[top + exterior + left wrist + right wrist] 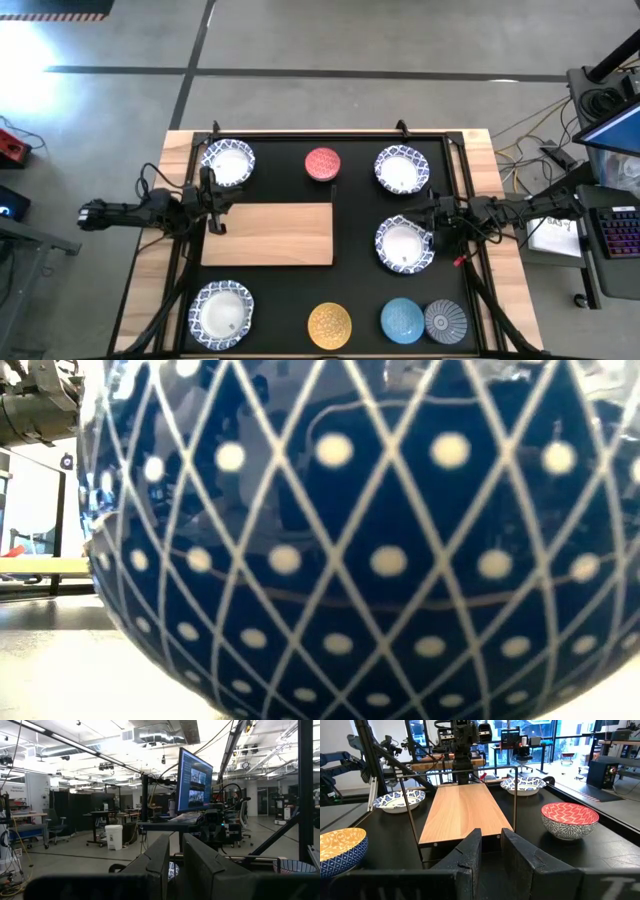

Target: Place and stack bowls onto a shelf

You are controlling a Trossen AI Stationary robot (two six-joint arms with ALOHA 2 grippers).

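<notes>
The shelf (268,234) lies mid-bench (350,290), eight bowls around it; one bowl (380,540) apparently sits right before the low camera.

The shelf (461,812) is light wood with a smooth, matt surface, and the table (530,832) under it is black and matt. The red bowl (569,820) looks like glazed ceramic. The big blue bowl (370,540) filling the low view is very glossy and shows reflections.

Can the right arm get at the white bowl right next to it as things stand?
Probably yes. The right gripper sits at the edge of that white bowl, fingers nearly closed, and nothing lies on the bowl or between them.
</notes>
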